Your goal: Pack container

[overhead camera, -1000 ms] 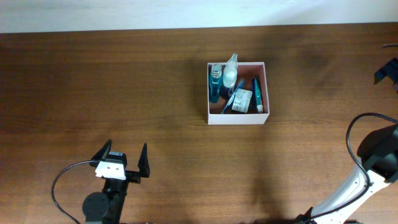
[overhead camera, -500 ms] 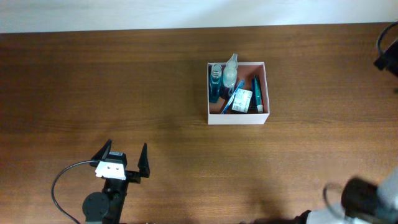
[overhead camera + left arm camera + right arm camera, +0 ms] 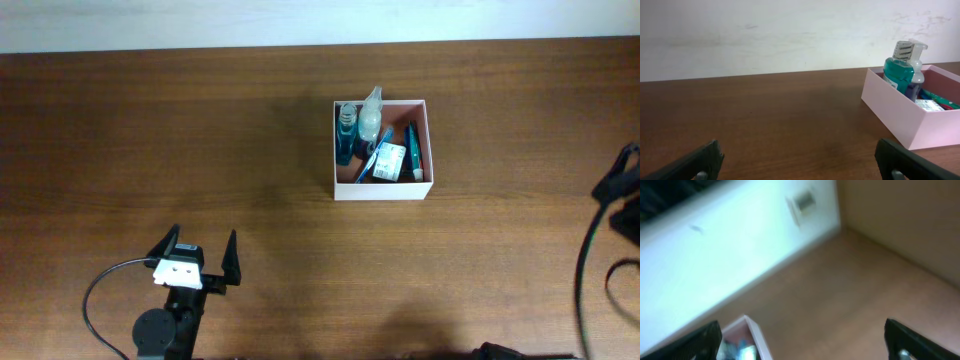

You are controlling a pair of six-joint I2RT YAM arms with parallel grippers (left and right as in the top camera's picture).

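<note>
The container (image 3: 383, 190), a square white-walled box with a reddish inside, stands right of the table's middle. Inside are a teal bottle (image 3: 345, 137), a clear spray bottle (image 3: 371, 113), a blue toothbrush (image 3: 367, 161), a white packet (image 3: 389, 162) and a teal tube (image 3: 412, 148). My left gripper (image 3: 201, 244) sits near the front left, far from the box, open and empty. The left wrist view has the container (image 3: 895, 110) ahead to the right of the left gripper (image 3: 797, 165). In the blurred right wrist view the right gripper (image 3: 805, 345) is open, with the container (image 3: 757, 337) at lower left.
A pale wall runs along the table's far edge (image 3: 200, 48). A dark part of the right arm (image 3: 618, 185) and its black cable (image 3: 590, 270) show at the right edge of the overhead view. Bare brown wood (image 3: 200, 140) lies between the left gripper and the box.
The right arm has swung about at the right edge of the overhead view, and its white links have left the frame. The left arm and the container's contents have not moved.
</note>
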